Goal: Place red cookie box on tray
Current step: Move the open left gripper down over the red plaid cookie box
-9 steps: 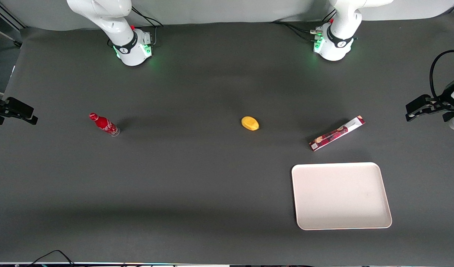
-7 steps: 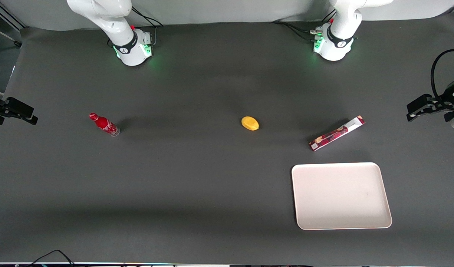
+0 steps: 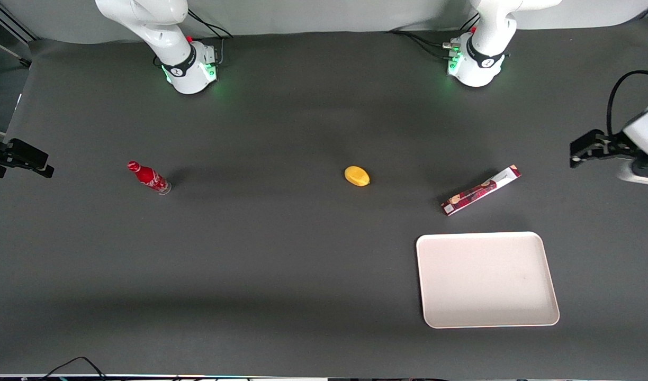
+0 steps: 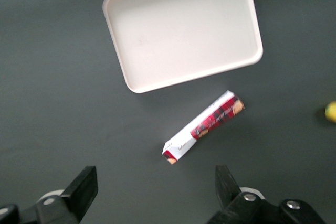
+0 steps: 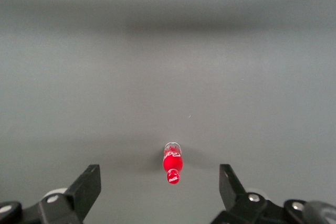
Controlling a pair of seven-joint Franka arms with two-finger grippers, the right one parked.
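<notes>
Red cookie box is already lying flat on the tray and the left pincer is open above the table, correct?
Not quite. The red cookie box lies on the table mat beside the tray, not on it, as the front view shows. The left pincer is open above the table.

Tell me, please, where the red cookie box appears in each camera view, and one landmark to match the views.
Front view: red cookie box lies on the table, farther from the camera than the tray.
Left wrist view: the box lies beside the tray, ahead of the open gripper.
Right wrist view: not in it.
Shared landmark: the tray.
</notes>
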